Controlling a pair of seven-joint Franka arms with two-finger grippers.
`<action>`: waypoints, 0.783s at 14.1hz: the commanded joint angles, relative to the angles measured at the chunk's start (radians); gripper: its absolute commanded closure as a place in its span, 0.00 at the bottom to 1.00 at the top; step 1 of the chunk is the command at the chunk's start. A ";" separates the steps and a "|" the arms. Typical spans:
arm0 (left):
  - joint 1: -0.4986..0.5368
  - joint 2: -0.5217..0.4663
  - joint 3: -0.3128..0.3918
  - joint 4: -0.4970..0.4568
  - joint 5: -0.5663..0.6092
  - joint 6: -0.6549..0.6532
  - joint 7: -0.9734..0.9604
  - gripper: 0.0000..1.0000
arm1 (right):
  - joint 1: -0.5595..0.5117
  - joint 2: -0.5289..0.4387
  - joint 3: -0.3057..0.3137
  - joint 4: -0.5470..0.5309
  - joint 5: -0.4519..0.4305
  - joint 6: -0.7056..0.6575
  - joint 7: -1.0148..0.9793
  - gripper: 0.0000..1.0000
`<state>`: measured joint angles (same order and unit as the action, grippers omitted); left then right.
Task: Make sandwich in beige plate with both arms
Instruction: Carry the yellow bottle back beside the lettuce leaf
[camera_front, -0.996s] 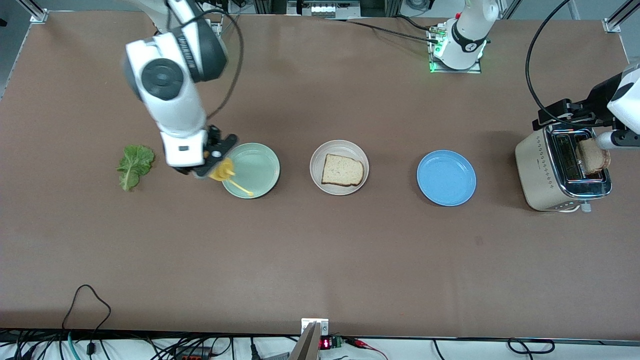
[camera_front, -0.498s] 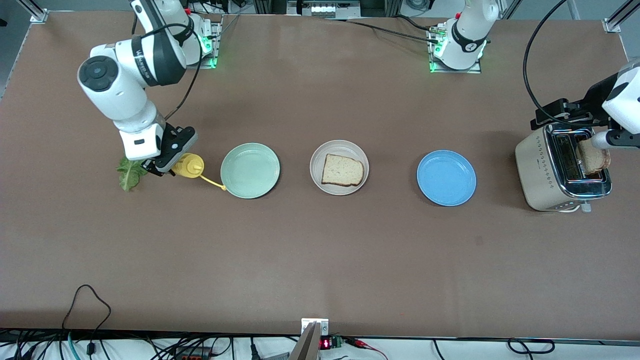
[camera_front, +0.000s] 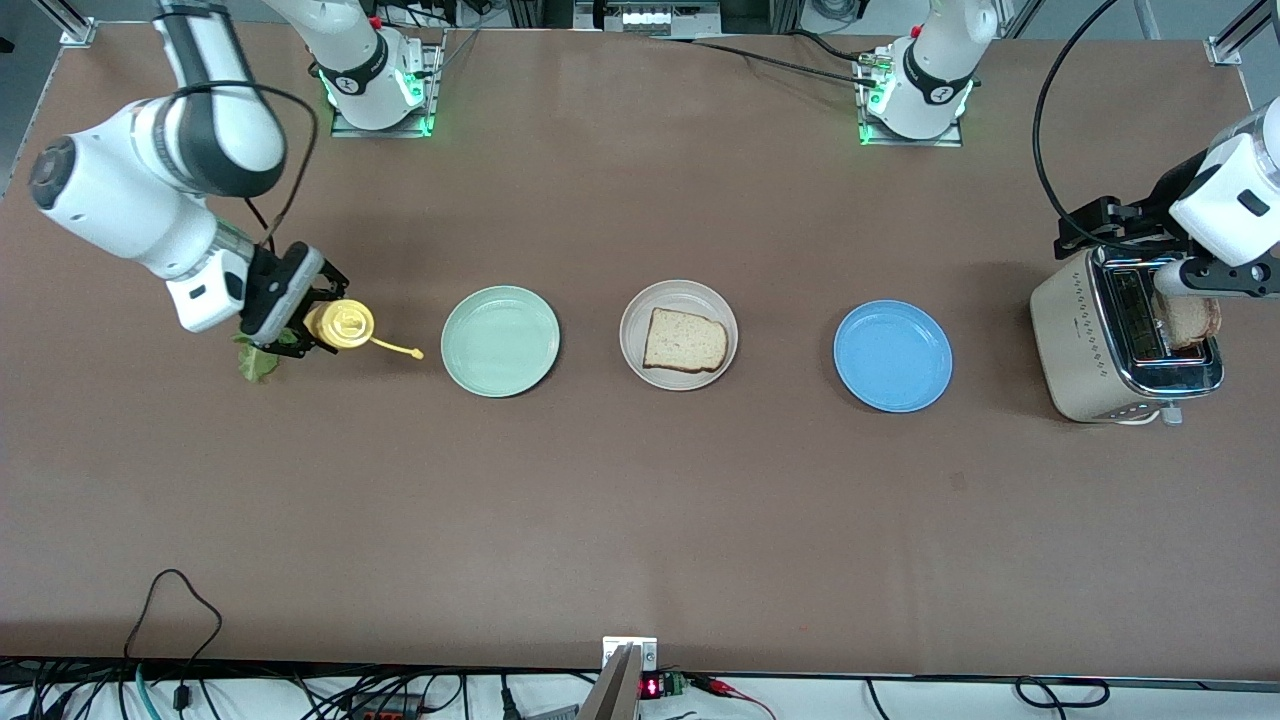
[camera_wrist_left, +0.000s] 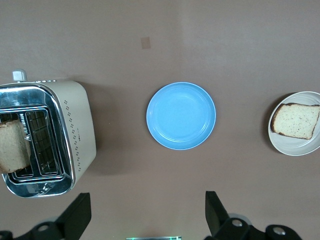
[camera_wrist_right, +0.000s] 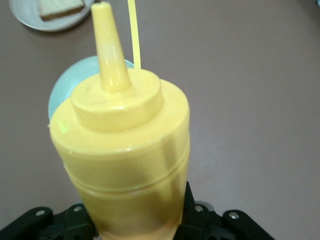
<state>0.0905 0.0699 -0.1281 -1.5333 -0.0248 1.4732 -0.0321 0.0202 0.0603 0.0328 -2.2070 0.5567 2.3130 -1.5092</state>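
The beige plate (camera_front: 634, 312) sits mid-table with one slice of bread (camera_front: 685, 340) on it; the left wrist view shows the same plate (camera_wrist_left: 295, 147) and slice (camera_wrist_left: 297, 121). A second slice (camera_front: 1192, 318) stands in the toaster (camera_front: 1085, 340). My right gripper (camera_front: 328, 325) is shut on a yellow mustard bottle (camera_wrist_right: 125, 150), held over the lettuce leaf (camera_front: 255, 362), which it mostly hides. My left gripper (camera_wrist_left: 145, 220) hangs open and empty in the air beside the toaster (camera_wrist_left: 75, 130), its fingers (camera_wrist_left: 215, 212) wide apart.
A mint green plate (camera_front: 500, 340) lies between the lettuce and the beige plate. A blue plate (camera_front: 892, 356) lies between the beige plate and the toaster. The bottle's tethered cap (camera_front: 400, 349) dangles toward the mint plate.
My right arm has carried the mustard bottle from the mint plate's edge toward its own end of the table, over the lettuce. The left arm has shifted only slightly.
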 joint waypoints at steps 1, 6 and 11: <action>0.002 -0.013 -0.004 -0.004 0.022 -0.013 0.000 0.00 | -0.068 0.001 0.021 -0.008 0.188 -0.084 -0.259 0.78; 0.003 -0.013 -0.004 -0.005 0.022 -0.013 0.000 0.00 | -0.166 0.059 0.022 -0.010 0.305 -0.201 -0.576 0.78; 0.003 -0.012 -0.002 -0.008 0.025 -0.028 -0.006 0.00 | -0.247 0.231 0.021 -0.010 0.494 -0.254 -0.926 0.78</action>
<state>0.0915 0.0700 -0.1279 -1.5337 -0.0231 1.4665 -0.0321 -0.1932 0.2325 0.0346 -2.2270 0.9648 2.0902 -2.3170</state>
